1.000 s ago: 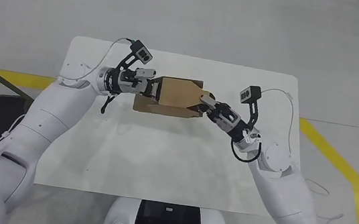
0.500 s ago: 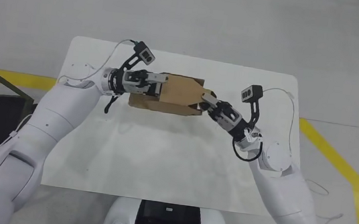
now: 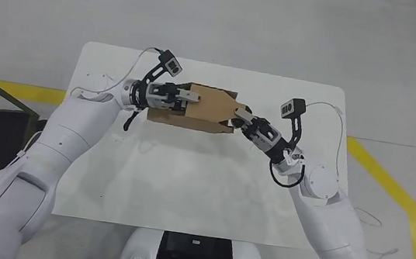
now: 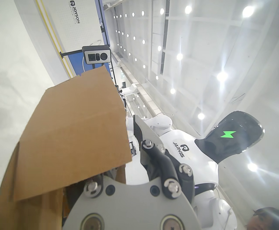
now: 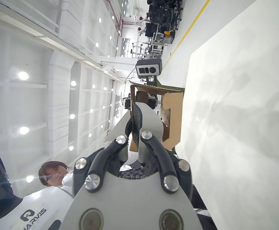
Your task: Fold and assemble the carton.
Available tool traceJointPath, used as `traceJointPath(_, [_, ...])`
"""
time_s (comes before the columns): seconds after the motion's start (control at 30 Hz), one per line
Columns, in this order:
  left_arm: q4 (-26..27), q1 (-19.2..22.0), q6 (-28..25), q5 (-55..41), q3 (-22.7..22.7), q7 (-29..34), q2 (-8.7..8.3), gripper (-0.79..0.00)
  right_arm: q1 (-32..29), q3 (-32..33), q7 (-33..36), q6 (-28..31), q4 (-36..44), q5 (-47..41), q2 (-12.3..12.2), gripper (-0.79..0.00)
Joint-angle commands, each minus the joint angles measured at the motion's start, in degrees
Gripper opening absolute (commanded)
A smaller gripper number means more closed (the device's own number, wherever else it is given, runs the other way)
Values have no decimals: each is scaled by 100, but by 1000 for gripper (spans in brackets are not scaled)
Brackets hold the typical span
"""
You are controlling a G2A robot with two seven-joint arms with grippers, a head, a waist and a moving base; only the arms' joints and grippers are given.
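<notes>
White table (image 3: 186, 181), near side open: one brown cardboard carton (image 3: 209, 108), my right gripper (image 3: 235, 117) clamping it; left gripper (image 3: 187, 96), grip I can't tell.

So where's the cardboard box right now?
In the top view, the carton is near the table's far edge, roughly midway across, with the left gripper at one end and the right gripper at the other.

The carton (image 3: 209, 108), with the left gripper (image 3: 189, 96) and right gripper (image 3: 234, 119) at its ends, blocks the tabletop's (image 3: 186, 181) far middle. A gripper could pass along the wide near side.
</notes>
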State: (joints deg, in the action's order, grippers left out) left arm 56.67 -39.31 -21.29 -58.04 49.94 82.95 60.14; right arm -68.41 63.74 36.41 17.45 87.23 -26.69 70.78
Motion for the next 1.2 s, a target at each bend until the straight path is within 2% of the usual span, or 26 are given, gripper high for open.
traceJointPath(0.0, [-21, 0, 25, 37, 16, -2, 19, -779, -18, 8, -14, -6, 11, 6, 2, -785])
traceJointPath(0.03, [-27, 1, 33, 55, 26, -6, 27, -785, -26, 10, -15, -9, 21, 2, 4, -785])
traceJointPath(0.07, [-34, -2, 43, 67, 37, -6, 35, -785, -33, 17, -24, 0, 30, 15, 4, -606])
traceJointPath(0.1, [-47, -4, 55, 77, 51, -13, 42, -785, -43, 22, -27, 0, 44, 22, 5, -259])
traceJointPath(0.13, [-57, -5, 61, 93, 65, -13, 49, -785, -51, 29, -31, -8, 60, 38, 5, -15])
traceJointPath(0.17, [-72, -8, 64, 87, 89, -14, 54, -785, -58, 44, -35, -16, 81, 42, 4, 0])
traceJointPath(0.37, [-210, -44, 120, -52, 338, 124, 48, -785, -130, 266, 1, 40, 259, 49, -28, 0])
traceJointPath(0.57, [-180, -160, 357, -196, 673, 362, 7, -785, -156, 459, 354, 97, 308, 38, -71, -12])
traceJointPath(0.6, [-147, -184, 403, -218, 722, 408, 4, -785, -152, 476, 373, 84, 288, 44, -75, -203])
traceJointPath(0.63, [-127, -209, 438, -224, 768, 442, 1, -785, -146, 485, 389, 86, 266, 41, -76, -536])
traceJointPath(0.67, [-102, -230, 465, -209, 805, 470, -1, -785, -139, 486, 401, 80, 235, 32, -75, -785])
traceJointPath(1.17, [-68, -323, 501, -151, 950, 505, 64, -785, 33, 156, 584, 87, 18, -20, -4, -785])
